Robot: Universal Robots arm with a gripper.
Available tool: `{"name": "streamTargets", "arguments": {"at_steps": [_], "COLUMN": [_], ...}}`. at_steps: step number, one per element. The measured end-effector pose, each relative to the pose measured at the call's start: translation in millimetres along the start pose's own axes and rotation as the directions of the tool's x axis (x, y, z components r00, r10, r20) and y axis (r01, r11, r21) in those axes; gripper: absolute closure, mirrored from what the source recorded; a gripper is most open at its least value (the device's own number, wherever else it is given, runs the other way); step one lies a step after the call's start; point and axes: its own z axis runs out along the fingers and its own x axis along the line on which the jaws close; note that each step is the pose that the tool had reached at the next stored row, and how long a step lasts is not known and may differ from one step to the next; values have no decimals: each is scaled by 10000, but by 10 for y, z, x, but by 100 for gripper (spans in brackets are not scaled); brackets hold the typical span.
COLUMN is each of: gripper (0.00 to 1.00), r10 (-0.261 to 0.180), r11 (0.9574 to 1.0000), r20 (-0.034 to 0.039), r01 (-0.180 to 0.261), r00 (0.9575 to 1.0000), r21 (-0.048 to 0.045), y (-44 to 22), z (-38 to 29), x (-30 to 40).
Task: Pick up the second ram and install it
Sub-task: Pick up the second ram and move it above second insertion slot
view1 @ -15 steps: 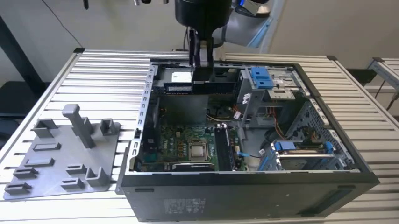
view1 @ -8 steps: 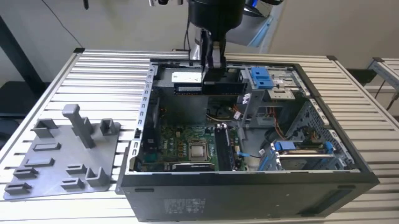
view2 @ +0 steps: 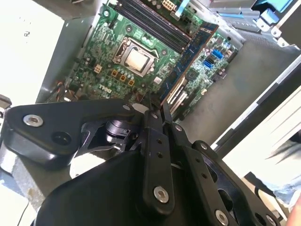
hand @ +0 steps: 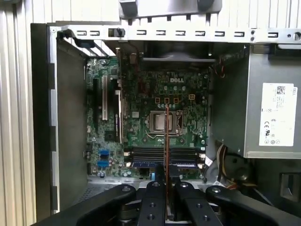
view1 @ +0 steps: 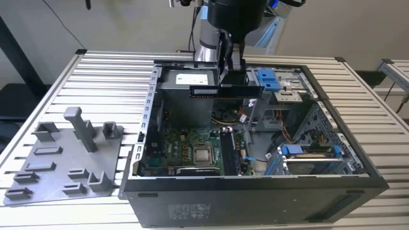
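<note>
The pincer [view1: 229, 82] is pinching the second ram [view1: 227, 90], held level above the open computer case [view1: 357, 167] on the desk [view1: 102, 86]. To seat it well, I judge its edge should run parallel over 1 memory slot [hand: 146, 155] beside the processor [hand: 162, 121], with even pressure.

My arm [view1: 236, 14] runs off the top edge of the exterior view. In the first wrist view the second ram [hand: 167, 136] shows edge-on as a thin reddish strip, its near end buried between my fingers [hand: 154, 200], and it covers a sliver of the processor chip [hand: 160, 121] and the memory slots [hand: 146, 153] behind it.
</note>
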Motion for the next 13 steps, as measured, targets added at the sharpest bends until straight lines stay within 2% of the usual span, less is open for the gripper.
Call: {"name": "streamTargets", "arguments": {"at_steps": [13], "gripper": [86], "r10": [133], "r11": [9999], "r20": [-1], "r01": [-133], "r00": [9999], "r21": [-2], "y": [-356], "z": [13], "x": [-3]}}
